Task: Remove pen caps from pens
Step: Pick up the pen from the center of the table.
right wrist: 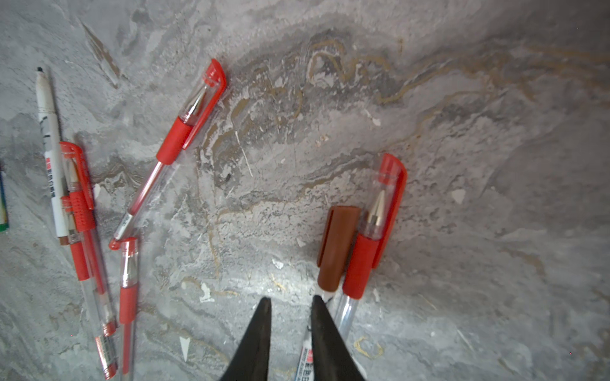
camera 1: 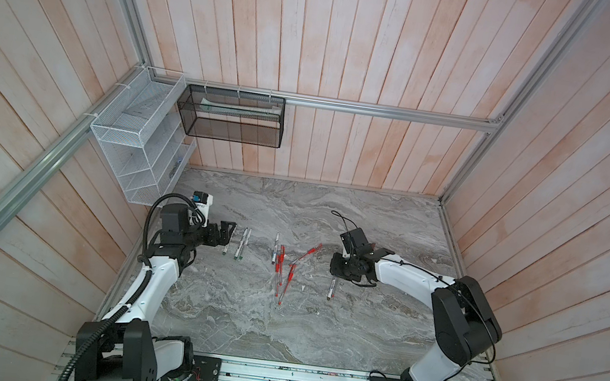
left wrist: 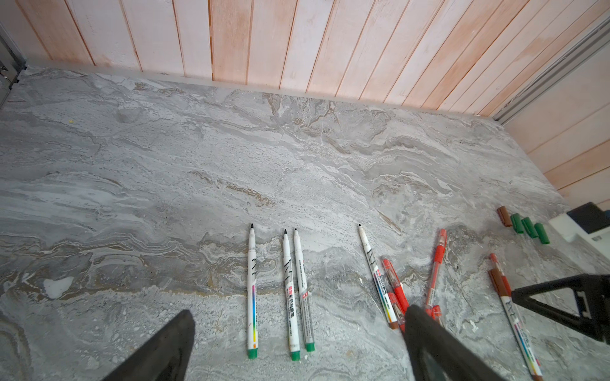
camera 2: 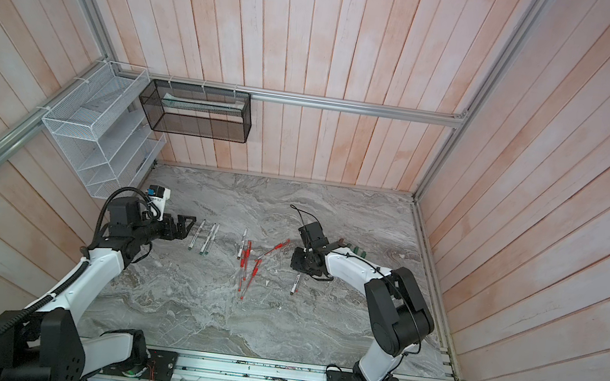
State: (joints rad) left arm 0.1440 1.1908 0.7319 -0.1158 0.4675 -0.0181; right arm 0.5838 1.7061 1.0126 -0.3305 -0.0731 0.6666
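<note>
A white marker [camera 1: 331,289] with a brown cap [right wrist: 337,247] lies on the marble table beside a capped red pen [right wrist: 379,214]. My right gripper [right wrist: 291,301] stands over its barrel just behind the cap, jaws a narrow gap apart. The barrel runs between them and under one finger, and a grip cannot be told. My left gripper [left wrist: 298,311] is wide open and empty above three uncapped green-ended markers [left wrist: 288,290]. A fourth uncapped marker [left wrist: 376,273] lies against several capped red pens [camera 1: 284,269]. Loose green and brown caps [left wrist: 525,226] sit in a row behind the right arm.
A white wire basket [camera 1: 133,135] and a black mesh basket [camera 1: 232,116] hang on the back left walls above the table. Wooden walls close in the table [camera 1: 236,319] on three sides. The arm bases stand on a rail [camera 1: 289,377] at the front edge.
</note>
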